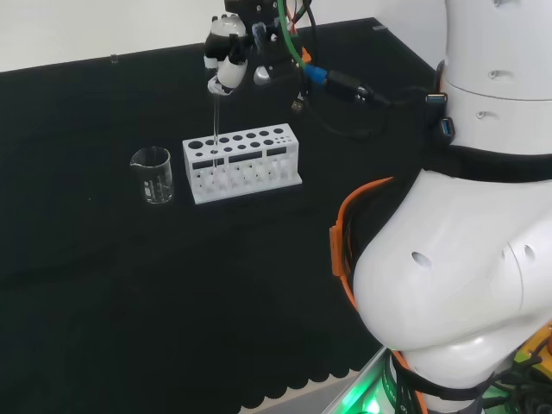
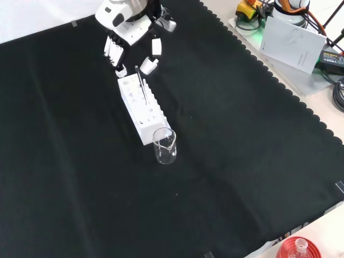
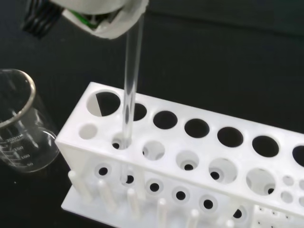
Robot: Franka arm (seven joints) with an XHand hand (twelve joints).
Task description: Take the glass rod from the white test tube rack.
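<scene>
**Rod not yet pinched at its top, lower end in the rack**

The hand (image 1: 226, 53) hangs above the end of the white test tube rack (image 1: 246, 164) that stands nearest the beaker (image 1: 153, 175). Its fingers (image 3: 110, 26) are still apart around the top of the glass rod (image 3: 130, 80), which in the wrist view leaves the whole shaft free below the fingers. The rod stands close to upright, its lower end passing down through one of the smaller holes in the rack's top plate, in the row beside the large holes. Reaching for it at the upper end and in line with the hole seems chosen so that a straight lift would draw it clear without scraping the plate or tipping the rack.

In the front view the rack lies lengthwise away from the hand, the beaker just beyond its near end on the black worktop (image 2: 226, 161), close enough to matter if the rod swings.

As for writing, the beaker carries printed graduation marks with small figures, seen in the wrist view. No label can be made out on the rack or the rod.
</scene>
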